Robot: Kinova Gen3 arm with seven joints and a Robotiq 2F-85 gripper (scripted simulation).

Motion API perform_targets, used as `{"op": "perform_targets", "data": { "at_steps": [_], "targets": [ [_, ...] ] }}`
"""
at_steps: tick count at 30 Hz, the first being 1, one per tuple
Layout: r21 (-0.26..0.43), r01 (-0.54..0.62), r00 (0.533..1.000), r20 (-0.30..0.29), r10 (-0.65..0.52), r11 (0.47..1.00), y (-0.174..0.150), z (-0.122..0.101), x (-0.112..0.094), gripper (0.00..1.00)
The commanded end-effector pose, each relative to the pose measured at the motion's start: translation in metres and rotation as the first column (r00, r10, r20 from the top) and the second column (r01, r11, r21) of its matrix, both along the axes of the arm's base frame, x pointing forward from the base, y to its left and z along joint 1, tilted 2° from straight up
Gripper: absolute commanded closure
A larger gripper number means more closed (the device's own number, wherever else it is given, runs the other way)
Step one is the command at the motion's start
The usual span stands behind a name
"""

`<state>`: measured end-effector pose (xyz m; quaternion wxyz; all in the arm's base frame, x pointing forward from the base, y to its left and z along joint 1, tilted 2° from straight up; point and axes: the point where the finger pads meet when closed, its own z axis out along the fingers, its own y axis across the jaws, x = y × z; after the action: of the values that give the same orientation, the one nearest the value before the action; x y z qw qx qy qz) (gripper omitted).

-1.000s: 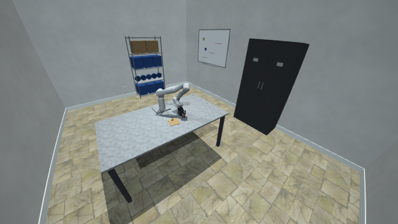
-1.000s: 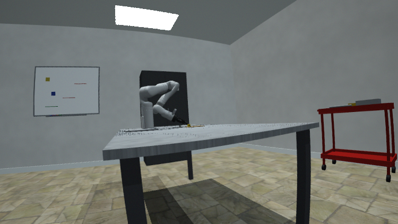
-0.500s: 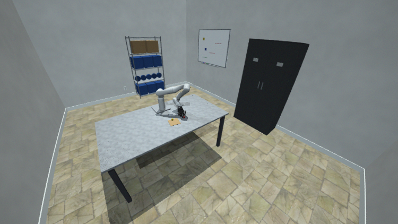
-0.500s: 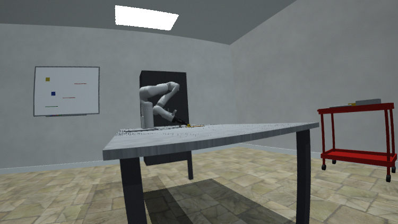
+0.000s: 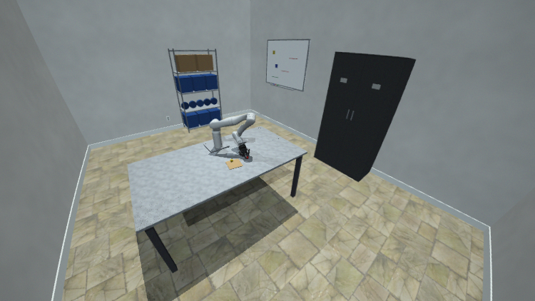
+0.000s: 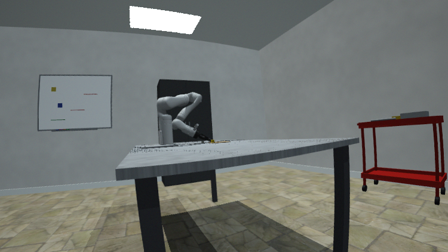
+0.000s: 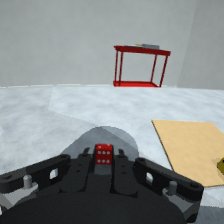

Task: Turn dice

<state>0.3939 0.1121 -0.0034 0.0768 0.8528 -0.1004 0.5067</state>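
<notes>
My gripper [image 7: 104,151] is shut on a red die [image 7: 104,154], held low over the grey table, left of the mat in the wrist view. The die's visible face shows several white pips. The tan mat [image 7: 192,150] lies flat on the table to the right; a yellow die [image 7: 220,166] sits on it at the frame's right edge. In the top view the gripper [image 5: 245,153] with the red die [image 5: 247,156] is just beyond the mat [image 5: 234,164], and the yellow die [image 5: 231,160] sits on the mat's far corner. A third die is not visible.
The arm's base [image 5: 216,144] stands on the table behind the mat. A red cart [image 6: 404,150] stands off the table's far side. A black cabinet [image 5: 359,112] and a shelf [image 5: 196,89] stand by the walls.
</notes>
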Motion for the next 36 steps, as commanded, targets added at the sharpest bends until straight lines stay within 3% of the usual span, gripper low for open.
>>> {"op": "perform_targets", "data": {
  "at_steps": [1, 27, 36],
  "targets": [
    [0.000, 0.000, 1.000, 0.001, 0.000, 1.000, 0.0002, 0.0006, 0.0003, 0.85],
    [0.000, 0.000, 1.000, 0.001, 0.000, 1.000, 0.0002, 0.0006, 0.0003, 0.85],
    [0.000, 0.000, 1.000, 0.001, 0.000, 1.000, 0.0002, 0.0006, 0.0003, 0.73]
  ]
}}
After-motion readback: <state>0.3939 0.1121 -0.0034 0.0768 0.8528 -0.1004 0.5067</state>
